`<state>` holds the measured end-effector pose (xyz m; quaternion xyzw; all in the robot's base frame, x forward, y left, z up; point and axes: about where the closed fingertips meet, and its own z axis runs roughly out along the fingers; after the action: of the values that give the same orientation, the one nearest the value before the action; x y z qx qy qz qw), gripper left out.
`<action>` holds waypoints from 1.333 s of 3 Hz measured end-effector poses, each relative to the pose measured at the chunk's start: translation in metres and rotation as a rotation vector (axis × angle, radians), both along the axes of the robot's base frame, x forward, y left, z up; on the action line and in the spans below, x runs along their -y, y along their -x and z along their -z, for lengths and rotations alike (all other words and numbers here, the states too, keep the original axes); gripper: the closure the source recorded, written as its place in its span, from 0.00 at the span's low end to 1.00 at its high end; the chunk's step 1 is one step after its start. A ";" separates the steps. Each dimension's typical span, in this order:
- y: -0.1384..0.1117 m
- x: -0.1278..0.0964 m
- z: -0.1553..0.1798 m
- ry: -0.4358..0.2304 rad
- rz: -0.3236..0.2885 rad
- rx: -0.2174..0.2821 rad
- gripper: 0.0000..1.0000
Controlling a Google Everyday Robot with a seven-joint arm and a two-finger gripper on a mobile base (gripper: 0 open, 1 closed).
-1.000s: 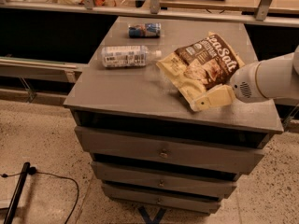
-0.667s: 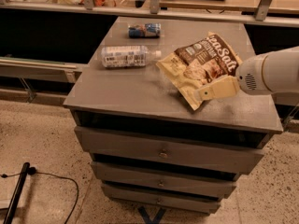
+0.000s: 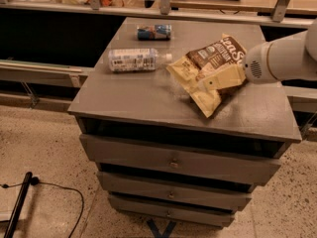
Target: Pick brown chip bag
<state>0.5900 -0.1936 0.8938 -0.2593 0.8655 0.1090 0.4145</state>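
The brown chip bag (image 3: 197,63), dark brown and pale yellow with white lettering, lies on the right half of the grey cabinet top (image 3: 133,100). My gripper (image 3: 223,79) reaches in from the right on a white arm (image 3: 282,58) and hovers open above the bag's right side. The bag's lower corner points toward the cabinet's front edge. Part of the bag's right edge is hidden behind the gripper.
A clear plastic bottle (image 3: 133,60) lies on its side left of the bag. A small blue can (image 3: 154,32) lies at the back of the top. Drawers (image 3: 173,162) sit below. A shelf rail (image 3: 39,71) runs to the left, and a cable (image 3: 54,188) lies on the floor.
The white arm has shifted up and slightly back over the bag's right side. The bag, bottle and can stay where they were.
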 end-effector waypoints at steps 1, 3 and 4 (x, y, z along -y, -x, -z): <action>-0.005 -0.027 0.000 -0.010 -0.071 -0.018 0.00; -0.016 -0.043 0.016 0.067 -0.101 0.017 0.00; -0.023 -0.045 0.033 0.129 -0.077 0.021 0.00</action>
<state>0.6130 -0.1489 0.8612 -0.3198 0.8557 0.0661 0.4014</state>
